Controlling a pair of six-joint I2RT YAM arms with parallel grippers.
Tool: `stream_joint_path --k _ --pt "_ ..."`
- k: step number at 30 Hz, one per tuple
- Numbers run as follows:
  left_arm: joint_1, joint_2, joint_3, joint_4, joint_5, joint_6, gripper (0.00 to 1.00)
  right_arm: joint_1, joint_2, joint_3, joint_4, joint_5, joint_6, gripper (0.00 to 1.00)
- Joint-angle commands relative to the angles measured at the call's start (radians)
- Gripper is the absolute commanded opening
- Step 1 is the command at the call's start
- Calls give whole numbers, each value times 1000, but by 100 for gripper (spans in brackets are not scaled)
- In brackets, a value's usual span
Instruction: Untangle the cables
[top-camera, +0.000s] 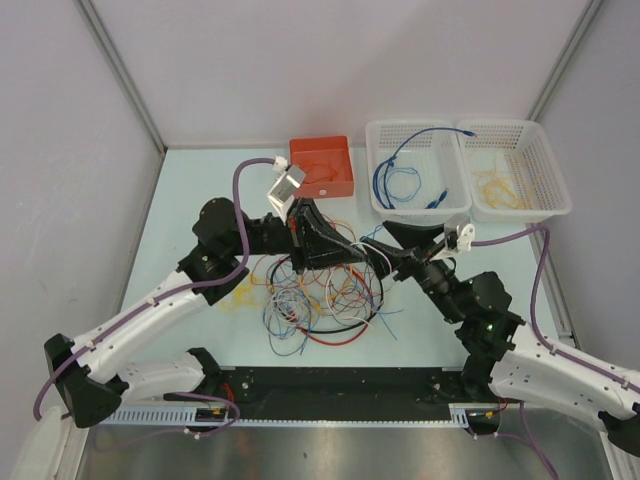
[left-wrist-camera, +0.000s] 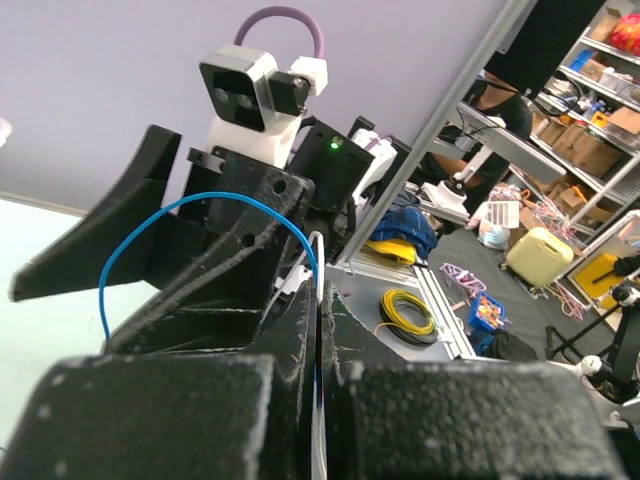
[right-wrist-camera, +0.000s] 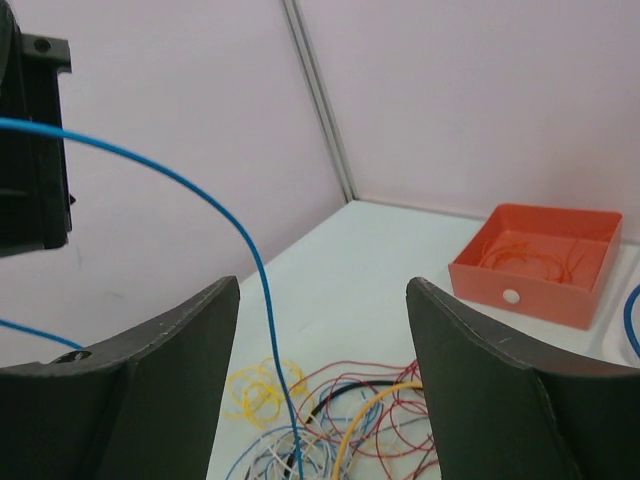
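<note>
Left hand (left-wrist-camera: 320, 335) pinches one blue cable (left-wrist-camera: 103, 290); behind stand two baskets (top-camera: 372, 168), one box (top-camera: 320, 141).

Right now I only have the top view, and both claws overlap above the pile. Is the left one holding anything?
Observer: Yes. The left wrist view shows the left claw shut on a blue cable, which arcs up out of the grip.
Operator: And the right claw?
Observer: Open. In its wrist view the right claw straddles what looks like the same blue cable, and I see no contact.
Operator: Is the cable taut?
Observer: No. It bows in a loose curve from the left claw down through that gap into the pile.
</note>
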Motion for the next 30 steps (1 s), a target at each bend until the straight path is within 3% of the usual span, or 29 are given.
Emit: stream_joint_path --k 1,7,9,11,12,16,17,21,22,27,30 --pt "-23 -6 -23 81 10 -35 0 0 40 17 232 30 -51 73" --pt "-43 -9 -60 93 4 -41 0 -5 111 45 330 15 -56 71" --pt "-46 -9 -70 96 2 -43 0 -6 120 56 335 2 -48 60" --pt "-47 -11 -84 91 -4 -34 0 -5 123 62 320 -4 -47 38" --pt "-47 -12 -87 81 -10 -25 0 -6 118 65 307 2 -44 33" --pt "-44 -25 -78 -107 -122 113 3 -12 77 102 144 77 -19 0" --pt "-43 -23 -75 -152 -158 138 5 -16 72 118 96 135 -7 0" --pt "5 -16 -77 -323 -389 161 44 -110 98 244 -186 145 68 0" --pt "46 -19 -86 -329 -444 126 49 -167 106 269 -278 133 80 0" --pt "167 -54 -146 -451 -585 26 82 -273 146 364 -391 85 108 0" --pt "189 -77 -150 -539 -694 26 91 -316 184 419 -424 85 105 0"
